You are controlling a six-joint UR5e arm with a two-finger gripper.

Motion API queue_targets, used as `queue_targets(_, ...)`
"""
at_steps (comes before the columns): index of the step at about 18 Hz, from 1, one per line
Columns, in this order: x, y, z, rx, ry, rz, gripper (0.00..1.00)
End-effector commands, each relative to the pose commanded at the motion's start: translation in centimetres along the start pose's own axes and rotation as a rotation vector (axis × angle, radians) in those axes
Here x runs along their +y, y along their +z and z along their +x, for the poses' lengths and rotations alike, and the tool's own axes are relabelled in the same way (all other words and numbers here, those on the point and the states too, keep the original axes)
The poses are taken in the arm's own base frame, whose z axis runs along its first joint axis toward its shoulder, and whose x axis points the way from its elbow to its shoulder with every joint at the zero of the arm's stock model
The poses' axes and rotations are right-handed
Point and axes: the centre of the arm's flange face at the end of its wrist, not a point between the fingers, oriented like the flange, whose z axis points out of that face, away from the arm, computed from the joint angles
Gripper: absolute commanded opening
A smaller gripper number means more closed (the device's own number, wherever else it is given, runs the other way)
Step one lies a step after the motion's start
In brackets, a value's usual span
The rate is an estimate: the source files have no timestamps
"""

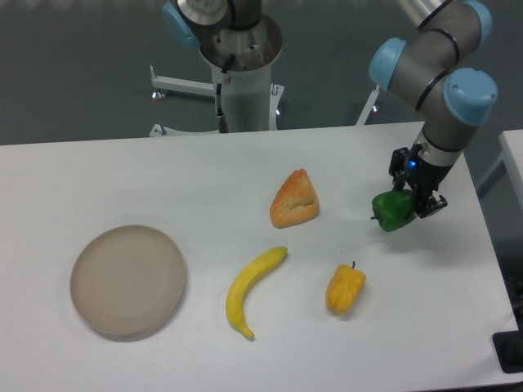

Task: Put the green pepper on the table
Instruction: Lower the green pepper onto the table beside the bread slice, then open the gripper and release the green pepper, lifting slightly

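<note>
One gripper [411, 202] pinches the green pepper [392, 211] between its jaws, seemingly just above the table [122, 180], right of the bread wedge [294, 200], beyond the yellow pepper [345, 288].

Quick count on the bench [122, 175]: one green pepper [393, 211], one yellow pepper [346, 288], one banana [250, 288], one bread wedge [294, 200], one beige plate [127, 280], five things total

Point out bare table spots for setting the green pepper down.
Gripper holds the green pepper. Table is bare behind the plate and right of the yellow pepper. Crowded between bread, banana and yellow pepper.
</note>
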Motion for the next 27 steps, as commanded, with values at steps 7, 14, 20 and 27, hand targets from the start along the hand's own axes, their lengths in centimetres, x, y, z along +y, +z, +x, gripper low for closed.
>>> queue_targets(7,0.3,2.0,1.1,0.035,-0.038,0.056,0.4)
queue_targets(14,0.2,3.0,1.4,0.051,-0.043,0.07,0.41)
queue_targets(20,0.1,3.8,1.6,0.058,-0.042,0.069,0.41)
queue_targets(27,0.0,4.3,1.8,0.067,-0.042,0.072,0.42)
